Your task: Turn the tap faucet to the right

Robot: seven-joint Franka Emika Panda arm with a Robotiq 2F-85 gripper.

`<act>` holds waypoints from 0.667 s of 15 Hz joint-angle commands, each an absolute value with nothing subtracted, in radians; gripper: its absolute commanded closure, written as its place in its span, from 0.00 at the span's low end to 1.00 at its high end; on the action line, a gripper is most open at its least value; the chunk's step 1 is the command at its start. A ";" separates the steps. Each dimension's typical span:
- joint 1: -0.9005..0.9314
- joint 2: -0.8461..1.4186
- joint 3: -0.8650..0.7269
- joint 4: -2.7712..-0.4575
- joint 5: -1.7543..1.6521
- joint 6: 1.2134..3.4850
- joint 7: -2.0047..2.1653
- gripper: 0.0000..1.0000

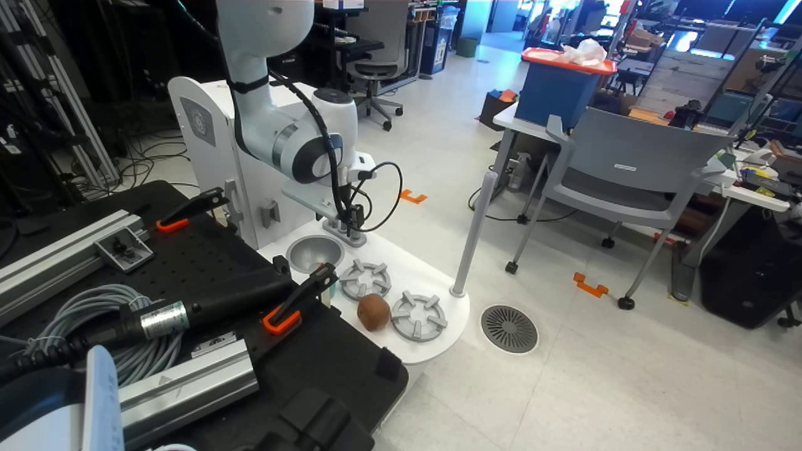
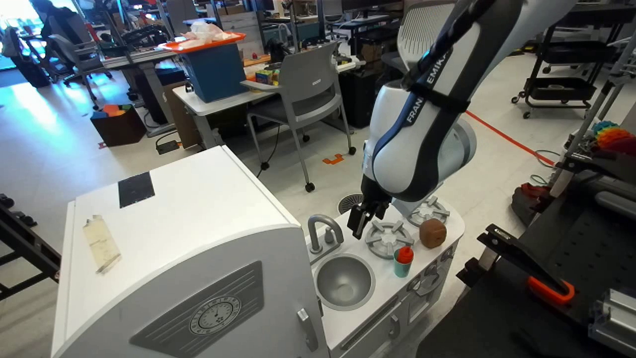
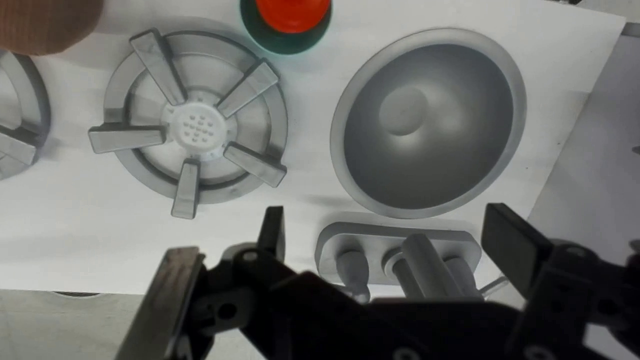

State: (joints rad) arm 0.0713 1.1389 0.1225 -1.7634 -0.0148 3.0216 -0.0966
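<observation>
"Where is the tap faucet [image 3: 429, 265] found?"

"It is seen low in the wrist view, right of centre, set on the white bench [image 3: 310, 150]. In an exterior view its arched spout [image 2: 325, 219] is shown upright, just below the middle of the frame."

"And how is the tool [image 3: 390, 237] set?"

"Its jaws are spread wide, and in the wrist view the tap faucet is framed between them. In an exterior view a strip of white bench is seen between spout and tool, so the two are shown apart."

"What is placed nearby?"

"In the wrist view a round grey sink [image 3: 435, 165] is set just above the tap faucet. To its left a grey burner [image 3: 200, 125] is mounted, and a second burner [image 3: 29, 97] is cut off by the left edge. A brown rounded object [image 3: 45, 25] is partly shown in the upper left corner. In an exterior view a green cup [image 2: 401, 270] is seen right of the sink, with something red [image 2: 405, 254] held in it."

"And farther out?"

"A white cabinet [image 2: 198, 194] is shown at the lower left of an exterior view, its front marked with a clock dial [image 2: 216, 314]. At the upper right of an exterior view a grey chair [image 1: 620, 156] is seen."
</observation>
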 commanded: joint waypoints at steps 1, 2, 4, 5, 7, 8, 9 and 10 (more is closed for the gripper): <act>0.091 1.242 0.133 -1.642 -0.049 3.053 -0.118 0.00; 0.093 1.266 0.140 -1.613 -0.051 3.067 -0.124 0.00; 0.097 1.311 0.153 -1.558 -0.061 3.094 -0.136 0.00; 0.101 1.331 0.154 -1.532 -0.072 3.111 -0.146 0.00; 0.106 1.368 0.156 -1.480 -0.092 3.136 -0.161 0.00; 0.110 1.385 0.152 -1.453 -0.098 3.145 -0.161 0.00; 0.112 1.404 0.149 -1.424 -0.104 3.152 -0.163 0.00; 0.108 1.419 0.152 -1.401 -0.110 3.163 -0.168 0.00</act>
